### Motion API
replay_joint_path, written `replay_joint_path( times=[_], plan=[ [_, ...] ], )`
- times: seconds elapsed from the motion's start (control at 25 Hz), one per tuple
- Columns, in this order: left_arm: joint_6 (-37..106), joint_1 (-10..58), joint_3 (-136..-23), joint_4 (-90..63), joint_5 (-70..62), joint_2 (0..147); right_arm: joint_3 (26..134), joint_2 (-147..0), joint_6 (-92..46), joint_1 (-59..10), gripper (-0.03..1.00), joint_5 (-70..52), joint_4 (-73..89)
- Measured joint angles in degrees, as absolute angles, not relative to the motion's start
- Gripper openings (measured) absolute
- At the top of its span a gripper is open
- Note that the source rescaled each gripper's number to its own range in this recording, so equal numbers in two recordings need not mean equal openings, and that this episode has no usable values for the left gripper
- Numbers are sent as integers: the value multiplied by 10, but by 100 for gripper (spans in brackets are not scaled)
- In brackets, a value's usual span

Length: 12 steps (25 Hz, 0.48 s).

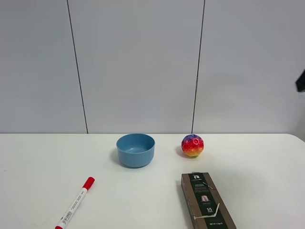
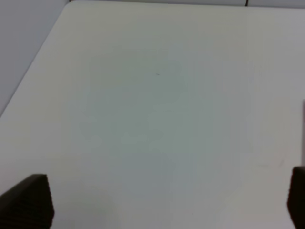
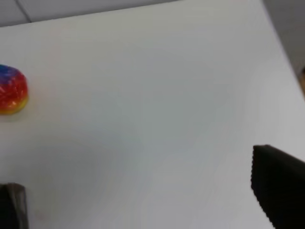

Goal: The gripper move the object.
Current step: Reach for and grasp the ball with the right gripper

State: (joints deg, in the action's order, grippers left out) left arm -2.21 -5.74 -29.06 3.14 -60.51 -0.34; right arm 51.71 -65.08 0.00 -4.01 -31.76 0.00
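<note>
Ball: the small rainbow ball (image 1: 192, 145) sits on the white surface (image 1: 43, 162), just right of the blue bowl (image 1: 136, 150) but not touching it, and behind the dark box (image 1: 207, 200).
Ball, right wrist view: the ball (image 3: 12, 89) is cut by the picture's edge, so only part of it shows, well apart from both fingers.
Right pincer: the right pincer (image 3: 145, 200) is spread wide with nothing between its 2 fingers. Only blurred tips show, 1 large and 1 a sliver in the corner.
Left pincer: the left pincer (image 2: 162, 202) is spread wide over bare surface and grips nothing. Its 2 tips are cropped at the picture's corners.
Black shape: the black shape (image 1: 300, 81) at the right edge of the high view is the tip of the right pincer.
Marker: the red-capped marker (image 1: 75, 202) lies front left, its lower end cut off.
Box: its near end is cut off and its print is too small to read.
</note>
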Motion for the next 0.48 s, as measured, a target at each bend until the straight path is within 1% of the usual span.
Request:
replay_joint_path(
  times=[0.16,0.28,0.48],
  plan=[
    [-22,-57,-291,31,-605,-3,569,-767,0,-86,100,-260,0],
    [-22,-57,-291,31,-605,-3,616,-841,0,-101,100,-233,0],
    [-22,-57,-291,31,-605,-3,692,-944,0,-117,100,-226,0]
  ],
)
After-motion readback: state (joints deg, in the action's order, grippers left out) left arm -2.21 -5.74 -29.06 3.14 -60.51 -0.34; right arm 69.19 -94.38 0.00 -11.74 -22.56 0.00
